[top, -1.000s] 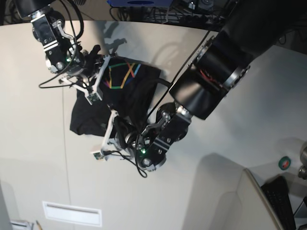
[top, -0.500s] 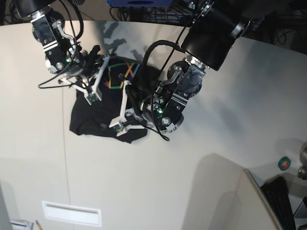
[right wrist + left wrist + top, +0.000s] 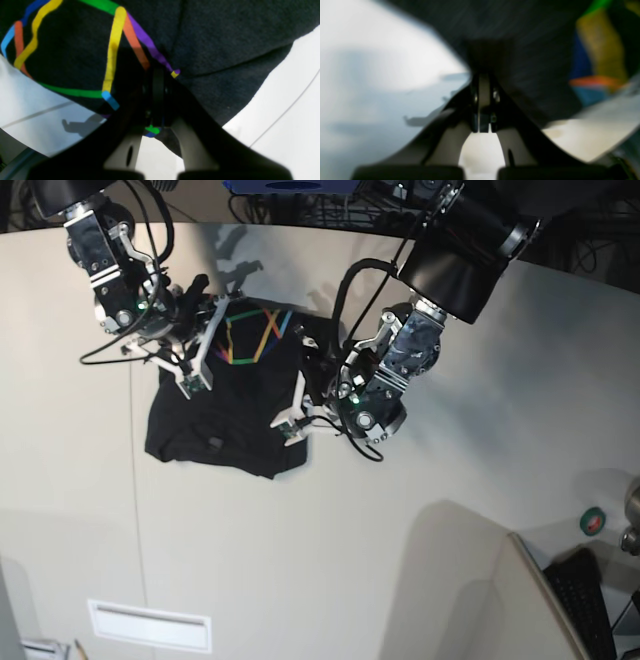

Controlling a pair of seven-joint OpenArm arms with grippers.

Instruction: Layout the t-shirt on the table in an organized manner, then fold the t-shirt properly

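Note:
The black t-shirt (image 3: 215,415) lies mostly flat on the off-white table (image 3: 520,380), its rainbow print (image 3: 255,335) facing up at its far end. My right gripper (image 3: 213,308) is at the shirt's far left edge. In the right wrist view it (image 3: 157,75) is shut on the t-shirt (image 3: 225,37) beside the print, with cloth showing between its fingers. My left gripper (image 3: 308,365) is at the shirt's right edge. The left wrist view is blurred; there the gripper (image 3: 483,75) is shut with its tips in the black t-shirt (image 3: 532,62).
An angled beige panel (image 3: 470,580) rises at the front right, with a dark keyboard (image 3: 585,595) and a small green-and-red round thing (image 3: 593,520) beyond it. A white slotted plate (image 3: 150,625) sits at the front left. Cables run along the table's far edge.
My left arm has swung from over the shirt's near edge up and right to its right edge, farther from the camera. The right arm has stayed put.

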